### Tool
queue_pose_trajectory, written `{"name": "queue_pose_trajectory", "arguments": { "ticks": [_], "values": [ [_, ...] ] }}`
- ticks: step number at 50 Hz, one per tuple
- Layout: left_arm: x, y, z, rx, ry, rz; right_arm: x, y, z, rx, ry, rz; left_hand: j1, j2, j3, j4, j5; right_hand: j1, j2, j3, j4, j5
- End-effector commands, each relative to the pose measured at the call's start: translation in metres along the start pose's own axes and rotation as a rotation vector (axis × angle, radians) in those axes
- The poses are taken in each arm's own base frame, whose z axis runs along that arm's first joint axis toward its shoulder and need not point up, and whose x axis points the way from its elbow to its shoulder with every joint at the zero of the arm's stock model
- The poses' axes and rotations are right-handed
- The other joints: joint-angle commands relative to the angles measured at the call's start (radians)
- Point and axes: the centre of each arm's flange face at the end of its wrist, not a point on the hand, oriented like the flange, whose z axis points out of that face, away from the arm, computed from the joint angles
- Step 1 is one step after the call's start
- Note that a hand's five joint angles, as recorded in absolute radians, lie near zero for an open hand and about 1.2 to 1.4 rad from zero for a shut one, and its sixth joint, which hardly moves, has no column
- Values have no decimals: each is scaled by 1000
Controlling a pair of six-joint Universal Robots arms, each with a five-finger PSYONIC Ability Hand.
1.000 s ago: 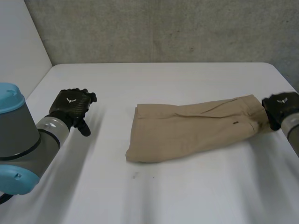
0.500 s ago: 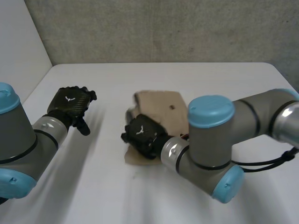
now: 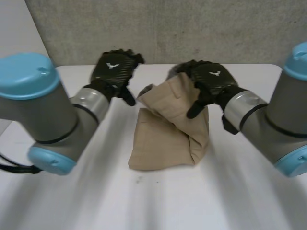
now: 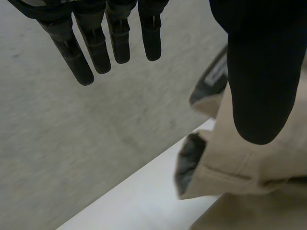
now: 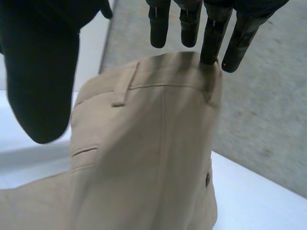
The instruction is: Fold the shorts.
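The beige shorts [image 3: 163, 139] lie folded in the middle of the white table [image 3: 72, 201], with the waistband end raised off the lower layer at the far side. My right hand [image 3: 211, 79] hovers over that raised end. In the right wrist view its fingers [image 5: 211, 33] are straight, their tips at the waistband and a belt loop of the shorts [image 5: 144, 158], thumb well apart. My left hand [image 3: 114, 68] is up at the shorts' far left corner, open. In the left wrist view its fingers [image 4: 96, 48] are straight, and the shorts' edge [image 4: 249, 163] lies beside the thumb.
A grey concrete wall [image 3: 192, 28] runs along the table's far edge, close behind both hands. Both forearms reach in over the table's left and right sides. Bare tabletop lies in front of the shorts.
The shorts lay stretched out a second ago; now they are folded shorter with the waist end lifted. My right hand went across them and rose, fingers straightening. My left hand moved in to the far left corner.
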Motion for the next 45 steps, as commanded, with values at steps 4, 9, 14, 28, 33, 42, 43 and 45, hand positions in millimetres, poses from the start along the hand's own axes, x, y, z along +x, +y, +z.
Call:
{"name": "queue_pose_trajectory", "arguments": {
  "ticks": [4,9,14,28,33,42,43,45],
  "values": [
    [40,10,25,19,81,-35,22,24,7,-116,22,36,13,28,23,30,41,-27,-37,-39,-59,-62],
    [40,13,24,6,81,-35,20,33,6,-146,7,40,13,28,23,30,41,-27,-37,-39,-59,-62],
    [41,19,22,-19,85,-35,20,35,5,-152,5,44,10,25,21,28,38,-27,-37,-39,-59,-62],
    [52,44,32,-54,130,-28,25,9,-15,-84,46,27,42,57,53,60,70,-27,-37,-39,-59,-62],
    [60,67,46,-80,182,-22,36,13,-13,-103,74,37,118,134,129,136,146,-27,-37,-39,-59,-62],
    [64,97,36,-197,210,150,41,34,-9,-173,102,52,116,131,126,133,144,-27,-37,-39,-59,-62],
    [64,99,36,-201,208,161,41,35,-9,-176,102,53,119,134,129,136,147,-27,-37,-39,-59,-62],
    [62,102,36,-208,194,186,41,37,-9,-181,102,54,148,163,158,165,176,-27,-37,-39,-59,-62]
  ]
}}
